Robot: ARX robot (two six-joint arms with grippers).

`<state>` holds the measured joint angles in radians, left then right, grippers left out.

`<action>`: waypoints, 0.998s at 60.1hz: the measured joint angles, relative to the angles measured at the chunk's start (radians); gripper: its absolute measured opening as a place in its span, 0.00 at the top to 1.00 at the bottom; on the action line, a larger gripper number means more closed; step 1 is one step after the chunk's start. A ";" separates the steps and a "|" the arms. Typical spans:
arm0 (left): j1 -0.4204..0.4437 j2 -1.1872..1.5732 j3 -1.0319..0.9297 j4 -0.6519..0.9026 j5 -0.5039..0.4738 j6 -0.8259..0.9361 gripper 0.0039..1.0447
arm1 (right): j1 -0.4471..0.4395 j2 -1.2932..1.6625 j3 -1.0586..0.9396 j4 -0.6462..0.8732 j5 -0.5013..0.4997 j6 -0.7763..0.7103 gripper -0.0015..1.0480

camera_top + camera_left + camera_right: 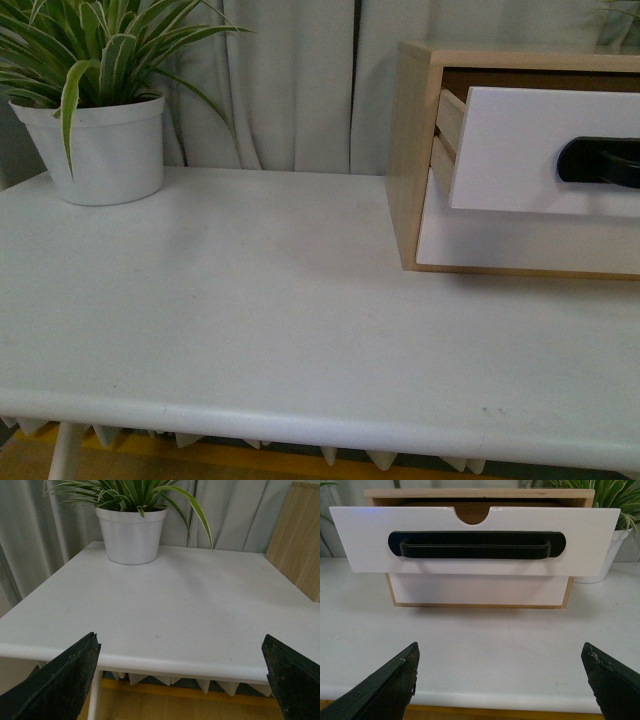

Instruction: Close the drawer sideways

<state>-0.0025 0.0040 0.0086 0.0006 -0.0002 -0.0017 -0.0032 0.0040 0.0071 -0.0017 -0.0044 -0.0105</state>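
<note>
The drawer (520, 150) has a white front, a long black bar handle (600, 162) and light wood sides. It stands pulled out of the top of a small light-wood cabinet (408, 140) at the table's back right. In the right wrist view the drawer front (365, 540) and handle (476, 545) face me, beyond the table edge. My right gripper (500, 647) is open and empty, well short of the drawer. My left gripper (180, 641) is open and empty at the table's front edge. Neither gripper shows in the front view.
A white pot with a striped green plant (105, 150) stands at the back left of the white table (250, 300). It also shows in the left wrist view (131, 535). A shut white lower drawer (520, 240) sits under the open one. Curtains hang behind.
</note>
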 joint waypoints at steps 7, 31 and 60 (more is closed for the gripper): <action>0.000 0.000 0.000 0.000 0.000 0.000 0.06 | 0.000 0.000 0.000 0.000 0.000 0.000 0.09; 0.000 0.000 0.000 0.000 0.000 0.000 0.06 | 0.000 0.000 0.000 0.000 0.000 0.000 0.09; -0.285 0.645 0.052 0.812 -0.190 1.059 0.06 | -0.223 0.522 0.299 -0.040 -0.179 -0.348 0.09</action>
<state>-0.2874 0.6491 0.0608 0.8124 -0.1898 1.0576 -0.2260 0.5259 0.3065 -0.0418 -0.1833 -0.3584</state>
